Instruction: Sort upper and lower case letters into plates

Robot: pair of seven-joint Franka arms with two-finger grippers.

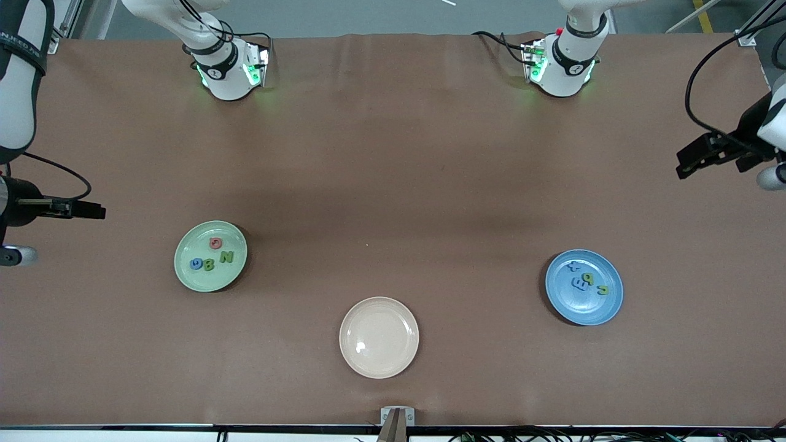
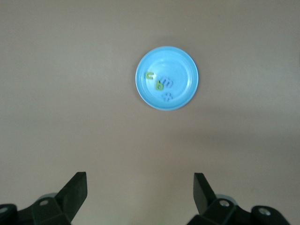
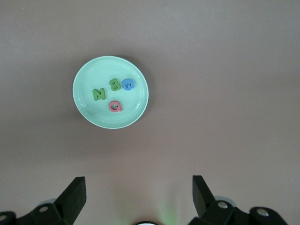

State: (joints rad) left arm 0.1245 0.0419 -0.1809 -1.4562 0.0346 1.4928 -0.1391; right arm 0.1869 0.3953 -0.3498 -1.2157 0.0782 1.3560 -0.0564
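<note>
The pale green plate (image 1: 189, 274) lies toward the right arm's end and holds a red letter (image 1: 215, 243), a green N (image 1: 226, 257), a green B (image 1: 209, 265) and a blue letter (image 1: 196, 263). The blue plate (image 1: 592, 309) lies toward the left arm's end and holds a blue x (image 1: 573, 266), a green b (image 1: 587, 279), a blue m (image 1: 578, 283) and a green u (image 1: 602, 290). My right gripper (image 1: 92, 212) (image 3: 139, 190) is open and empty, high over the bare table, with the green plate (image 3: 91, 75) in view. My left gripper (image 1: 686, 162) (image 2: 140, 187) is open and empty, with the blue plate (image 2: 183, 68) in view.
A beige cream plate (image 1: 379, 362) with nothing in it lies nearest the front camera, between the two other plates. The brown table cover (image 1: 393, 184) spreads under everything. Both arm bases stand along the table's edge farthest from the front camera.
</note>
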